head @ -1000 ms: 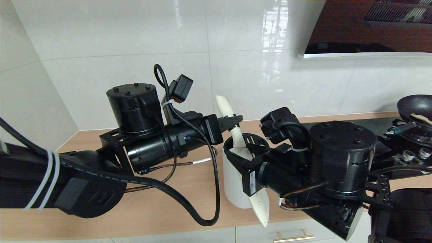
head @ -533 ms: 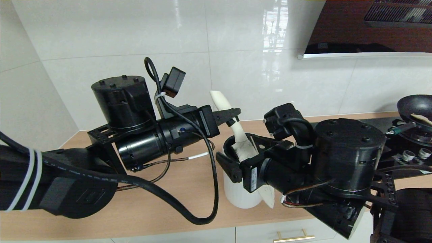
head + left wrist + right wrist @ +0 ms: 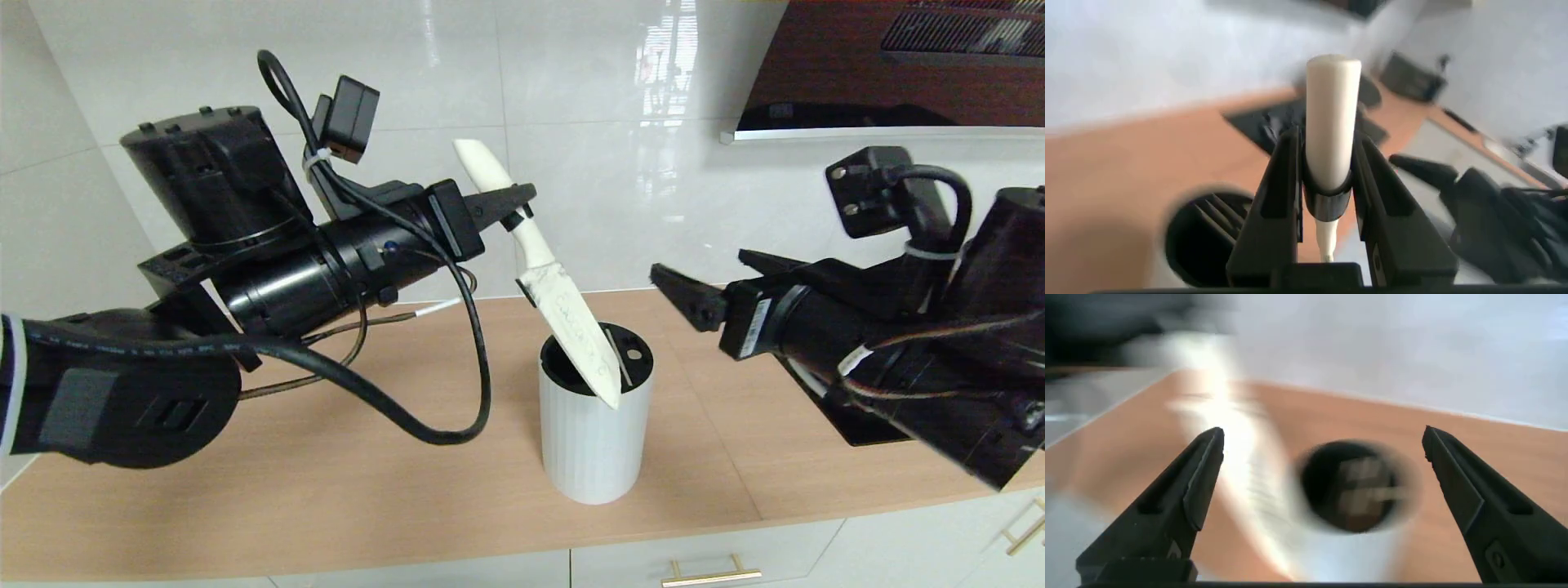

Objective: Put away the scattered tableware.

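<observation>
The left gripper (image 3: 514, 204) clamps the knife (image 3: 563, 306) by its handle, blade slanting toward five o'clock (tip over the holder (image 3: 594, 441)); the right gripper (image 3: 697, 263) gapes wide at two o'clock.

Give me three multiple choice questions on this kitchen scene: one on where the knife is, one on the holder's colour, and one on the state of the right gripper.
1. Where is the knife?
A. Lying flat on the counter
B. Held in the left gripper, blade angled down at the holder
C. Inside a drawer

2. What colour is the holder?
A. White
B. Red
C. Blue

3. How is the right gripper?
A. Shut on the knife
B. Open, holding nothing
C. Shut on a spoon

Answers: B, the left gripper clamps the knife's handle. A, the holder's ribbed wall is white. B, its jaws stand apart with nothing between them.
</observation>
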Controlling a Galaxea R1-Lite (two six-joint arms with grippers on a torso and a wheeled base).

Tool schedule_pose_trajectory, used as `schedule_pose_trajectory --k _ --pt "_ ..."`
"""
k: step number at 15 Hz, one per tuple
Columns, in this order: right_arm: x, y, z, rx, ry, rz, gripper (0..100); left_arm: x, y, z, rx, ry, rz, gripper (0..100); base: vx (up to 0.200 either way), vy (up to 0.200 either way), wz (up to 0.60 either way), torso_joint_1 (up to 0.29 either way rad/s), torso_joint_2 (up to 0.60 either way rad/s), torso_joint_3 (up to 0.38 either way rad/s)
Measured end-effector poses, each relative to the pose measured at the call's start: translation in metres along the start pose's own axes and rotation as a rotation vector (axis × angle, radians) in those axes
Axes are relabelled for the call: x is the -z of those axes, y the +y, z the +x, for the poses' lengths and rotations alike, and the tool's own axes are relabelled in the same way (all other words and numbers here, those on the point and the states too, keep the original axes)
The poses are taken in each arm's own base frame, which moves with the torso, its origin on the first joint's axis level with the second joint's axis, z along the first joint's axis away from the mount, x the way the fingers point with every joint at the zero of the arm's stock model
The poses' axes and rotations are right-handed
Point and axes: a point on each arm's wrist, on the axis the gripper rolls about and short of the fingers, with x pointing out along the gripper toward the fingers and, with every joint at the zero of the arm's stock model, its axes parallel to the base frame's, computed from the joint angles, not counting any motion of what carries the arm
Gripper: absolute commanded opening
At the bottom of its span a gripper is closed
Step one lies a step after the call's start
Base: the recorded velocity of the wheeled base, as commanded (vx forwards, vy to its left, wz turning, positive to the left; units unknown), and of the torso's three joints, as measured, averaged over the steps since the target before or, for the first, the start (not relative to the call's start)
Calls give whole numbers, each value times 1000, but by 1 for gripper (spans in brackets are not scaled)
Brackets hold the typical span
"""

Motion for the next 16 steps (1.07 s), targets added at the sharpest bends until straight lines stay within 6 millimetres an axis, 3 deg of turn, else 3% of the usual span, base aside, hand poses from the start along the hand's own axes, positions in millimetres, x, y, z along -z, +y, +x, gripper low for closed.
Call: schedule_pose_trajectory --k 2,4,8,16 --pt "-9 -21 -4 67 -28 -5 100 -19 -3 3 13 -64 86 0 0 0 0 0 0 0" --pt "-12 -28 -4 81 -35 -7 100 -25 -4 4 10 -88 187 0 0 0 0 0 0 0" --pt "-10 -33 -3 97 -30 -9 100 -21 -5 4 23 -172 288 0 0 0 0 0 0 0" --pt "-3 -33 2 100 -5 -15 100 15 11 25 -6 -104 350 0 0 0 0 0 0 0"
